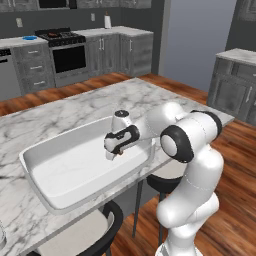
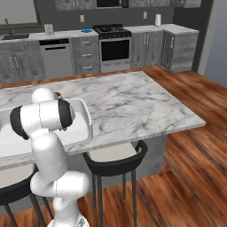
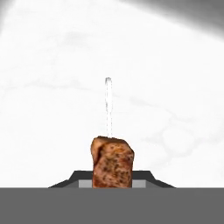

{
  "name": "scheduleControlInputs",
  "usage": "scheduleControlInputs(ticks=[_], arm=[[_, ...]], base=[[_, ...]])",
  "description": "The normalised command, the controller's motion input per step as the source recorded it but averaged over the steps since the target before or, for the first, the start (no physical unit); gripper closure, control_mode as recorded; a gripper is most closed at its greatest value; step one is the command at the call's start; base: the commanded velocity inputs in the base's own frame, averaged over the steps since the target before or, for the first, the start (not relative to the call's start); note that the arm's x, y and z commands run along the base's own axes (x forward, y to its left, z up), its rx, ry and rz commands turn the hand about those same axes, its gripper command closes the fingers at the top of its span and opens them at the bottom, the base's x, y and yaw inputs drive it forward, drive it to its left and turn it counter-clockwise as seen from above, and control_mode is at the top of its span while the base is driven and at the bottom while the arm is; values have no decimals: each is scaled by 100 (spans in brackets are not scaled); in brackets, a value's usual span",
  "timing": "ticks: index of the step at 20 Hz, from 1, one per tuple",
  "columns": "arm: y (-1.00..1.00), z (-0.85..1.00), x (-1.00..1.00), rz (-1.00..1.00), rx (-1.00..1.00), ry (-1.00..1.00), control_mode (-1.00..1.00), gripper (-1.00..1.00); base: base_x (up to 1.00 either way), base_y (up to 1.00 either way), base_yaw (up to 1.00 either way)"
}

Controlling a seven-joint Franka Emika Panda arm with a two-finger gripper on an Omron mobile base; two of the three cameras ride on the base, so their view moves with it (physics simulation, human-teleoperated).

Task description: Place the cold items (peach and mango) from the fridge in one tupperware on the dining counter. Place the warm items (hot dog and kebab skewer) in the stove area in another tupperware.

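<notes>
Kebab skewer (image 3: 112,162) over white tupperware (image 1: 60,170), marble counter (image 1: 75,107).

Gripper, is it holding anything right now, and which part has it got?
Yes: the gripper is shut on the kebab skewer, gripping the browned meat end; the thin bare stick points away over the white tupperware.

Glossy white rounded arm (image 1: 192,165), black joint rings, dark-trimmed wrist

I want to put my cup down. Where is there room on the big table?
The marble counter is bare from the white tupperware out to its far corner. The near strip by the stools is narrow. The tub itself is crowded: the gripper hangs over it, holding the kebab skewer.
</notes>
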Motion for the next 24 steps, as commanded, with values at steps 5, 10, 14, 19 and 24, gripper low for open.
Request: scheduleControlInputs(ticks=[5,10,14,19,24], arm=[[0,-2,80,14,1,5,-100,100],[0,-4,83,13,0,3,-100,100],[0,-17,76,12,0,0,-100,100],[0,-72,17,5,0,-3,-100,-100],[-39,-19,-45,0,11,-26,-100,-100]], base=[[0,0,0],[0,0,0],[0,0,0],[0,0,0],[0,0,0]])
